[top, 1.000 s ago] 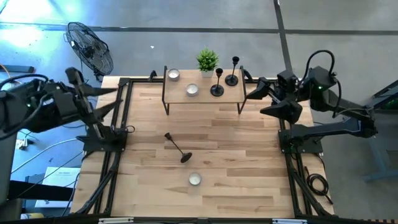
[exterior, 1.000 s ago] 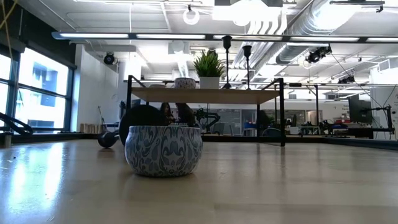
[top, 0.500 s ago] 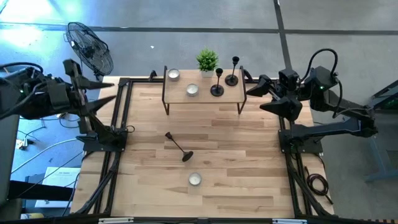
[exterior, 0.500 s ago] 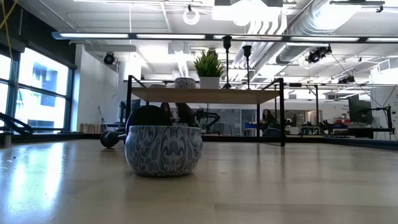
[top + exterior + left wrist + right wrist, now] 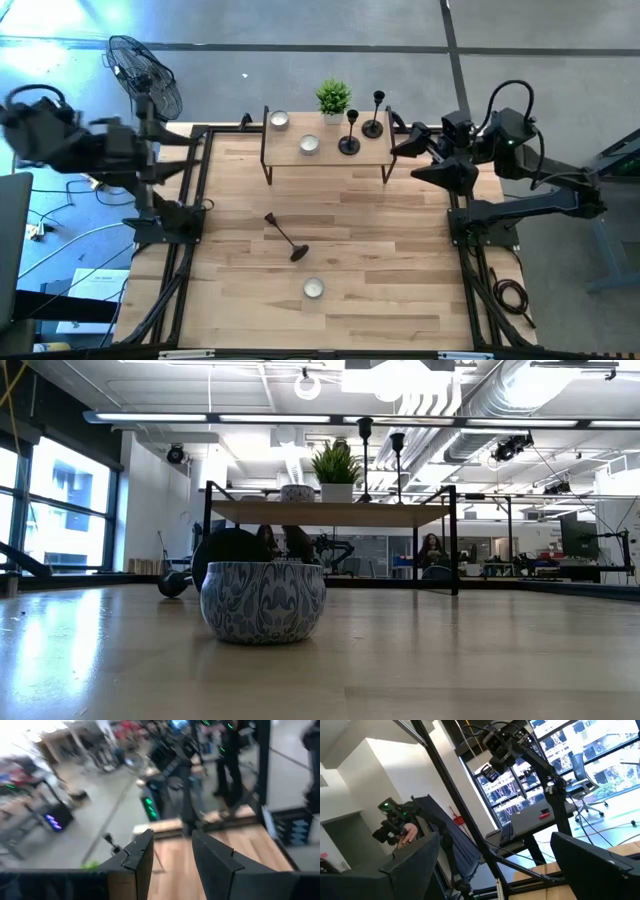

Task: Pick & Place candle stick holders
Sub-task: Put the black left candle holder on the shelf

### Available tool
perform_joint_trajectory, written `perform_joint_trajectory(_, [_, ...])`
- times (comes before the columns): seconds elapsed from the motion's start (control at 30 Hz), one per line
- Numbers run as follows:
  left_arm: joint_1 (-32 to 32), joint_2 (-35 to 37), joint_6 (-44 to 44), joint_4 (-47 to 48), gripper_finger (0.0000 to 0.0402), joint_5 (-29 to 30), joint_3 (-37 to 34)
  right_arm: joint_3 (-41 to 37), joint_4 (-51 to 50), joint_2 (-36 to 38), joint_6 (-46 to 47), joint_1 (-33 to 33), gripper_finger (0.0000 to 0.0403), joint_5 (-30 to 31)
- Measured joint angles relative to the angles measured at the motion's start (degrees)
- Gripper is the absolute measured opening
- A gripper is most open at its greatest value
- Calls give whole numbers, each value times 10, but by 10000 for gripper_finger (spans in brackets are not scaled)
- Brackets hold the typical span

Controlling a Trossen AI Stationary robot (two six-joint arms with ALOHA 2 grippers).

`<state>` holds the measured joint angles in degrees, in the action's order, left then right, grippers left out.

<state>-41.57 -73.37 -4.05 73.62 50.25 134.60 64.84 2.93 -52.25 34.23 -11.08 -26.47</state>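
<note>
Two black candle stick holders (image 5: pixel 349 132) (image 5: pixel 375 114) stand upright on their bases on a small raised wooden shelf (image 5: pixel 290 160) at the table's far side. A third holder (image 5: pixel 285 236) lies on its side on the table's middle, and its base (image 5: pixel 235 545) shows in the low view behind a tealight tin. My left gripper (image 5: pixel 170 138) hovers high beside the table's left edge, open and empty, as the left wrist view (image 5: pixel 172 857) shows. My right gripper (image 5: pixel 405 160) hangs open and empty just right of the shelf, its fingers wide apart in the right wrist view (image 5: pixel 502 865).
On the shelf are also a green potted plant (image 5: pixel 333 97) and two tealights (image 5: pixel 278 119) (image 5: pixel 309 144). A third tealight (image 5: pixel 314 289), a patterned tin (image 5: pixel 263 600), sits near the table's front. Black frame rails (image 5: pixel 195 190) run along both sides. A fan (image 5: pixel 145 75) stands beyond the far left corner.
My left arm has swung toward the table's far edge while staying outside the left rail, and its wrist has turned. Its fingers have kept the same gap. The holders have not moved.
</note>
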Motion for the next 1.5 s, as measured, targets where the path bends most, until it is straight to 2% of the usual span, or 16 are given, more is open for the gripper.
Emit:
perform_joint_trajectory(0.1, [83, -16, 15, 38, 131, -76, 0, 0, -1, -5, 2, 0, 375, 0])
perform_joint_trajectory(0.33, [283, -56, 45, 90, 131, -339, -1, 0, -1, -20, 2, 0, 375, 0])
perform_joint_trajectory(0.43, [350, -77, 45, 131, 131, -423, -1, 0, -2, -23, 2, 0, 375, -4])
perform_joint_trajectory(0.5, [389, -94, 32, 162, 131, -455, -1, 0, -3, -24, 2, 6, 375, -4])
perform_joint_trajectory(0.6, [422, -115, -45, 161, 131, -476, -15, 0, -3, -25, 2, 17, 375, -4])
perform_joint_trajectory(0.73, [419, -136, -165, 164, 131, -499, -34, 0, -9, -25, 0, 35, 375, -4])
perform_joint_trajectory(0.9, [420, -156, -210, 162, 131, -506, -85, 0, -18, -25, -2, 56, 375, 2])
perform_joint_trajectory(1.37, [419, -152, -312, 159, 131, -530, -366, 0, -44, -26, -28, 106, 375, 102])
perform_joint_trajectory(1.5, [420, -152, -333, 88, 131, -530, -449, 0, -46, -26, -35, 119, 375, 119])
